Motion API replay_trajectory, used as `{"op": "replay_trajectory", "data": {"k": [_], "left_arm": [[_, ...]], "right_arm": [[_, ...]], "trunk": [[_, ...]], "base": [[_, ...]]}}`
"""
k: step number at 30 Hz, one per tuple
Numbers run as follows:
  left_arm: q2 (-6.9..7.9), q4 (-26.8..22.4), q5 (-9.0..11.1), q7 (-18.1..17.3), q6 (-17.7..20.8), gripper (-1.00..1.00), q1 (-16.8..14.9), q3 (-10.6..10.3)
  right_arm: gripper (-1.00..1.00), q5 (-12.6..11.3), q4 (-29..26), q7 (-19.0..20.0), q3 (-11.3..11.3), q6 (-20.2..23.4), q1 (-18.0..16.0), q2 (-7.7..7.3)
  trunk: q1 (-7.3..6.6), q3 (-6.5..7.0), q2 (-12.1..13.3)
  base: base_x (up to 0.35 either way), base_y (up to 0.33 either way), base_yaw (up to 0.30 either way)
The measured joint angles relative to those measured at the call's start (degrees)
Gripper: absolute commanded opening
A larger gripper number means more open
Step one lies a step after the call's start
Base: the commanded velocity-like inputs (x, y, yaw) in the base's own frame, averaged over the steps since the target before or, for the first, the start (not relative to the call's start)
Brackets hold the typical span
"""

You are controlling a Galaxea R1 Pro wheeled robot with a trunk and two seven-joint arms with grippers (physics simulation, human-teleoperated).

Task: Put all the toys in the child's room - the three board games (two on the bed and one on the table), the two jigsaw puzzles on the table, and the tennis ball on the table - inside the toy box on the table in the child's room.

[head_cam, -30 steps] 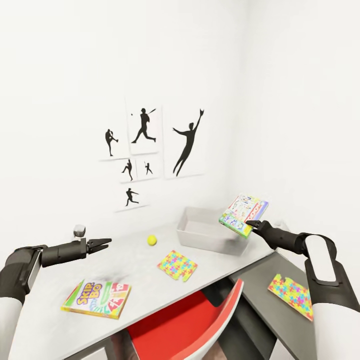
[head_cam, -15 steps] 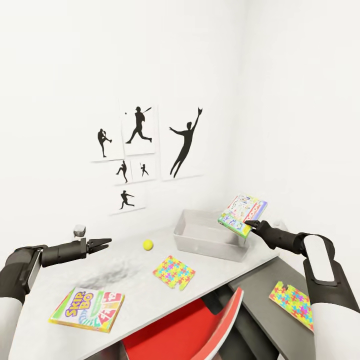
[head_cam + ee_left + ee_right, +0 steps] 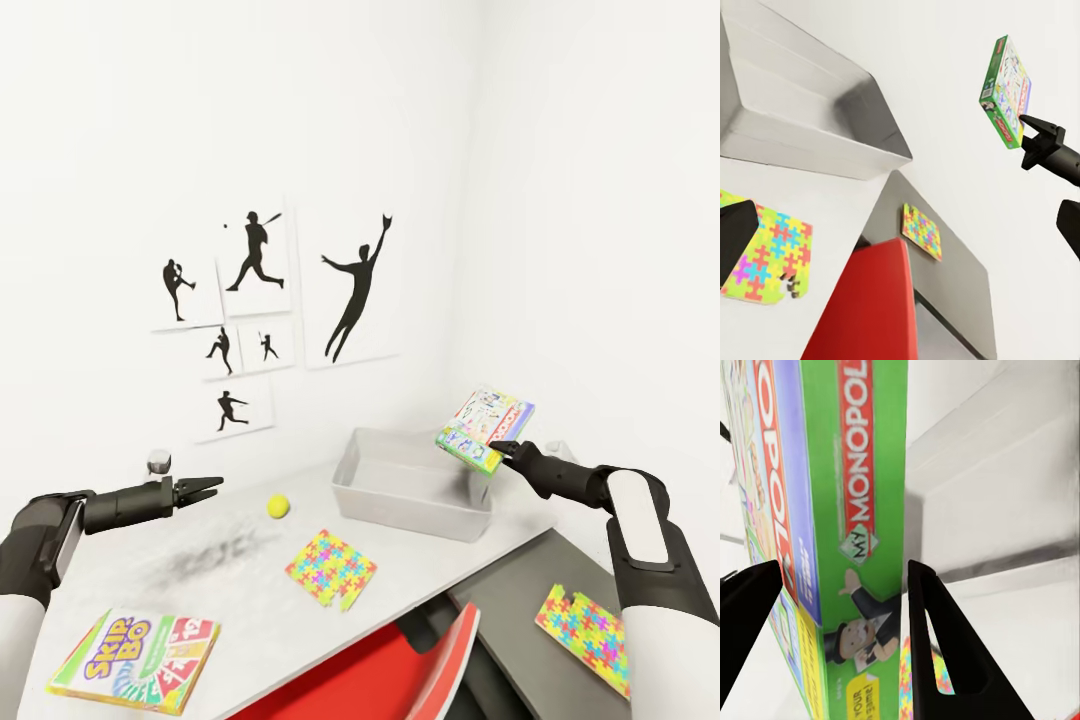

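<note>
My right gripper (image 3: 500, 450) is shut on a white-green Monopoly board game (image 3: 485, 428), held tilted in the air above the right end of the light-grey toy box (image 3: 410, 485). The wrist view has its fingers (image 3: 937, 637) on both sides of the game (image 3: 847, 510). A tennis ball (image 3: 278, 506) and a jigsaw puzzle (image 3: 331, 570) lie on the pale table (image 3: 450, 560). The Skip-Bo game (image 3: 135, 648) lies near the front left edge. A second puzzle (image 3: 583, 625) rests on the dark lower section. My left gripper (image 3: 205, 488) hovers open left of the ball.
A red chair (image 3: 370, 670) is tucked under the table's front edge. Black baseball silhouettes (image 3: 255, 310) hang on the white wall behind. The toy box stands in the room's corner, with walls close behind it and to the right.
The whole picture has slid left and down, so the camera moved. Both arms keep their pose, and the right gripper still holds the Monopoly game over the toy box.
</note>
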Motion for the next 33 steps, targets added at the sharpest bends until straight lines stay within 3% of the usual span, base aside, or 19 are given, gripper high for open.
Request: {"op": "replay_trajectory", "data": {"k": [15, 33], "left_arm": [[0.07, -0.02, 0.01, -0.02, -0.05, 1.0, 0.01, -0.06], [0.01, -0.03, -0.02, 0.03, -0.06, 1.0, 0.07, -0.08]], "right_arm": [[-1.0, -0.07, 0.11, -0.02, 0.04, -0.03, 0.01, 0.1], [-1.0, -0.15, 0.23, -0.02, 0.13, -0.13, 0.01, 0.18]], "trunk": [[0.01, 0.14, 0.01], [0.0, 0.14, 0.0]], "base": [[0.156, 0.009, -0.026], [0.028, 0.029, 0.0]]}}
